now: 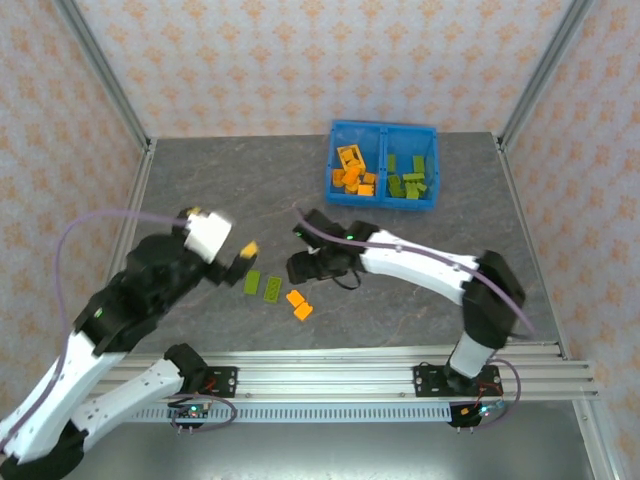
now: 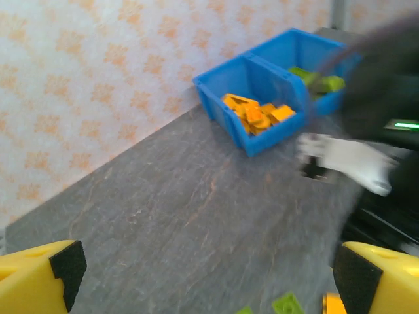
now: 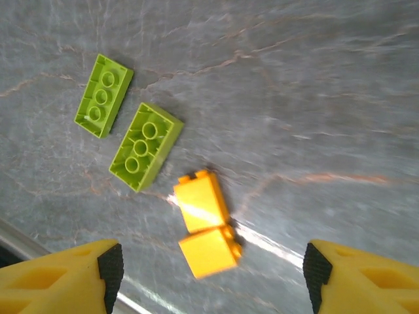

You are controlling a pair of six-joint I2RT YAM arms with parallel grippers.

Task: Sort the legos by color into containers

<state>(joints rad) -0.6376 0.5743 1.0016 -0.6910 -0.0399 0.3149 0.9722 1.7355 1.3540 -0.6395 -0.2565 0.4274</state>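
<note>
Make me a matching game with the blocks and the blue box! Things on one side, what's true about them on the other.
Things
1. bin's left compartment
2. bin's right compartment
3. loose green pair
4. loose orange pair

Matches
a. on the table, touching each other
b. holds green legos
c. on the table, a gap between them
d. holds orange legos

Pairs: 1-d, 2-b, 3-c, 4-a

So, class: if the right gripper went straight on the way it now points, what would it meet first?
Most likely the orange bricks lying on the table between its open fingers, though depth is hard to judge here.
</note>
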